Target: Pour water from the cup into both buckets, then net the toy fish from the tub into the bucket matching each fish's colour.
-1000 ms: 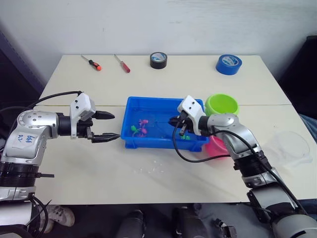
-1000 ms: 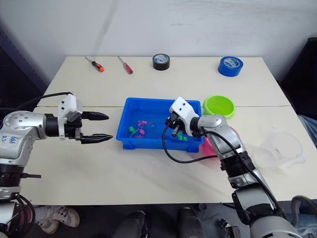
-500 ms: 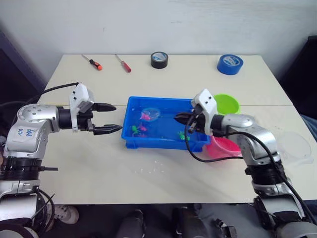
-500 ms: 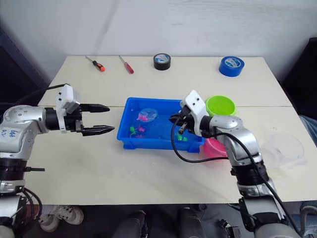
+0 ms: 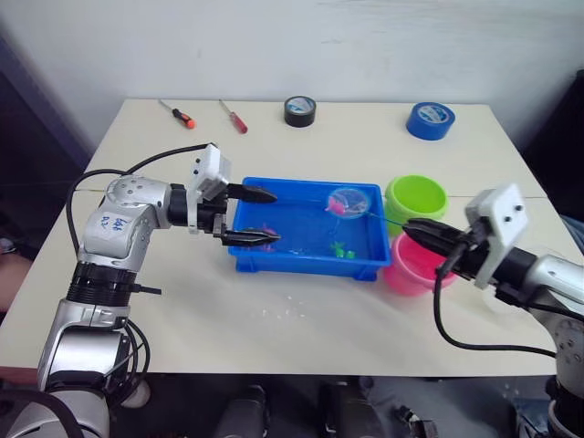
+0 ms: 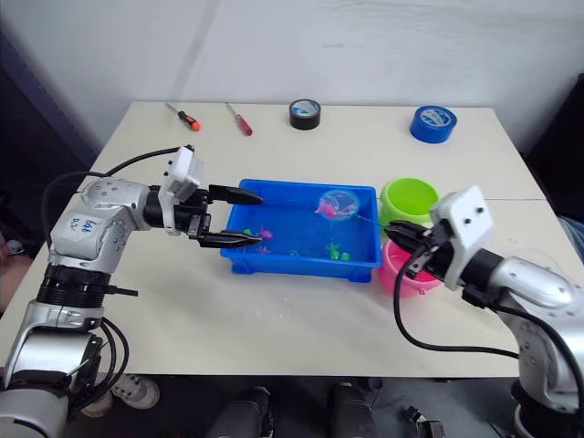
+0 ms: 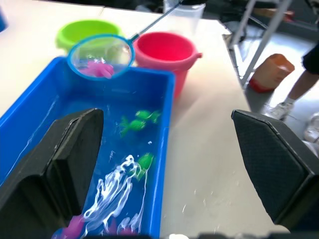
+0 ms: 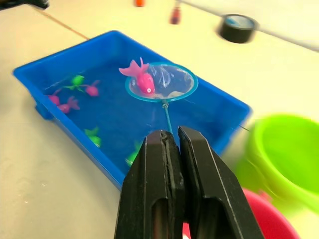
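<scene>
- Nearest, at the tub's (image 5: 306,260) right end, the right gripper (image 5: 422,227) has its two black fingers (image 8: 164,184) pressed together, pinching the thin handle of a small net (image 5: 349,201).
- Just under that gripper, the pink bucket (image 5: 415,266) stands on the table (image 5: 182,310), touching or almost touching the tub's right wall.
- Beyond the pink bucket, the lime green bucket (image 5: 416,196) stands beside the tub's far right corner.
- Inside the net's round blue hoop, held above the far right part of the tub, lies one pink fish (image 8: 143,78), tail up over the rim.
- Down in the tub's water, green fish (image 7: 137,121) lie toward the right and middle, and pink ones (image 8: 64,104) are bunched toward the left end.
- At the tub's left end, the left gripper (image 5: 258,215) hangs with fingers spread wide, one tip over the tub's far left corner and the other over its near left part, holding nothing.
- On the table in front of the tub, a few small water drops (image 5: 287,310) glisten.
- Far behind the tub, near the table's back edge, lie two screwdrivers (image 5: 181,114), a black tape roll (image 5: 300,110) and a blue tape roll (image 5: 431,119), all well apart from the tub.
- On the table in the left wrist view, a clear cup (image 7: 185,9) stands behind the pink bucket.
</scene>
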Motion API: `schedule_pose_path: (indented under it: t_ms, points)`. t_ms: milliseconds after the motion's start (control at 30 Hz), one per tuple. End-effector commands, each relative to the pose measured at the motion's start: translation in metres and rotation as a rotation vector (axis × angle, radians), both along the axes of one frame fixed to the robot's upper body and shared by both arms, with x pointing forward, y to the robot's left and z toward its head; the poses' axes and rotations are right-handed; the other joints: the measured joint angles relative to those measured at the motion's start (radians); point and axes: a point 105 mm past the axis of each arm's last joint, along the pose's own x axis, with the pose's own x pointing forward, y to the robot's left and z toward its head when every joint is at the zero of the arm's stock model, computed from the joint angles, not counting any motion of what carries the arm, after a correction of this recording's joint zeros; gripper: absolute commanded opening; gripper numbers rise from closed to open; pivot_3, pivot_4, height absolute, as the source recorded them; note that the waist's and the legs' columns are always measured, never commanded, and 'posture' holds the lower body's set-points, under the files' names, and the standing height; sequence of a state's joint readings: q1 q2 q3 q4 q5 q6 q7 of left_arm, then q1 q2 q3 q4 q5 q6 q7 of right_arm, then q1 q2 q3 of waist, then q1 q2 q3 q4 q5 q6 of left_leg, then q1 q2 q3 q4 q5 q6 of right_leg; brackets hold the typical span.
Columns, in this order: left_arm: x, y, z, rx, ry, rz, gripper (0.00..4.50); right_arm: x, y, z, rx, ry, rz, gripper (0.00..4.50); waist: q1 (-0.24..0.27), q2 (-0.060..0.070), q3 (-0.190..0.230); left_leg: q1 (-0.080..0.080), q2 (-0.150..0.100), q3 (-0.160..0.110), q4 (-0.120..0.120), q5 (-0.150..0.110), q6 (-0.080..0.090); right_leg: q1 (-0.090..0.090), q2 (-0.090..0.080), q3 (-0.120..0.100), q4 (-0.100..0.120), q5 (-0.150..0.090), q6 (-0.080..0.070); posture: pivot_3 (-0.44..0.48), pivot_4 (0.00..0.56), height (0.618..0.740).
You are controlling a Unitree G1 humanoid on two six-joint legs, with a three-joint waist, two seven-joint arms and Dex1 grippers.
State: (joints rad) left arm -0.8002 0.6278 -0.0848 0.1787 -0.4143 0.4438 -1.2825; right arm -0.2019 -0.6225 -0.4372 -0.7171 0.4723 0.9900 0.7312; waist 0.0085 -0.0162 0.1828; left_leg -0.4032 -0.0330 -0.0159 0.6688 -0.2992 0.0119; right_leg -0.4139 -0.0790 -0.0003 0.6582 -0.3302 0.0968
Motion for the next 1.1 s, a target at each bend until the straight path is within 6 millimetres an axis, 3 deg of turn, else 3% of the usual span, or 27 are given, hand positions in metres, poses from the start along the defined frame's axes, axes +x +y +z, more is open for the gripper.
schedule_pose_path:
  t_ms: [33,267,400,600,833,1100]
  points:
    - [0.000,-0.023,0.010,-0.017,-0.030,-0.126,4.44,-0.045,-0.036,0.018,-0.037,-0.087,-0.202,0.00,0.000,0.000,0.000,0.000,0.000,0.000,0.000,0.000,0.000,0.000,0.000,0.000,0.000,0.000,0.000,0.000,0.150,0.736]
    - [0.005,-0.037,0.004,0.002,-0.041,-0.202,4.44,-0.086,-0.062,0.007,-0.112,-0.052,-0.357,0.00,0.006,0.000,0.000,0.004,0.000,0.001,-0.001,0.001,0.002,0.003,0.001,0.002,0.000,0.000,0.000,0.000,0.150,0.736]
    - [0.008,-0.041,0.001,-0.001,-0.044,-0.217,4.44,-0.096,-0.066,-0.001,-0.347,-0.075,-0.361,0.00,0.010,0.000,0.000,0.005,0.000,0.002,-0.002,0.000,0.004,0.004,0.001,0.003,0.000,0.000,0.000,0.000,0.150,0.736]
    - [0.011,-0.046,-0.001,-0.008,-0.052,-0.219,4.44,-0.095,-0.060,-0.005,-0.803,-0.228,-0.255,0.00,0.006,0.000,0.000,0.013,-0.001,0.007,-0.003,-0.001,0.005,0.008,0.002,0.006,-0.003,0.000,0.001,0.000,0.150,0.736]
    - [0.015,-0.044,0.002,-0.020,-0.052,-0.193,4.44,-0.090,-0.063,-0.013,-1.397,-0.484,0.004,0.00,0.006,-0.002,0.001,0.014,-0.001,0.008,-0.003,0.001,0.003,0.009,0.002,0.007,-0.003,-0.001,0.002,0.000,0.150,0.736]
    - [0.019,-0.042,0.004,-0.016,-0.063,-0.176,4.44,-0.079,-0.074,-0.014,-1.545,-0.597,0.070,0.00,0.006,-0.002,0.001,0.015,-0.001,0.008,-0.003,0.001,0.001,0.011,0.002,0.007,-0.004,-0.001,0.002,0.000,0.150,0.736]
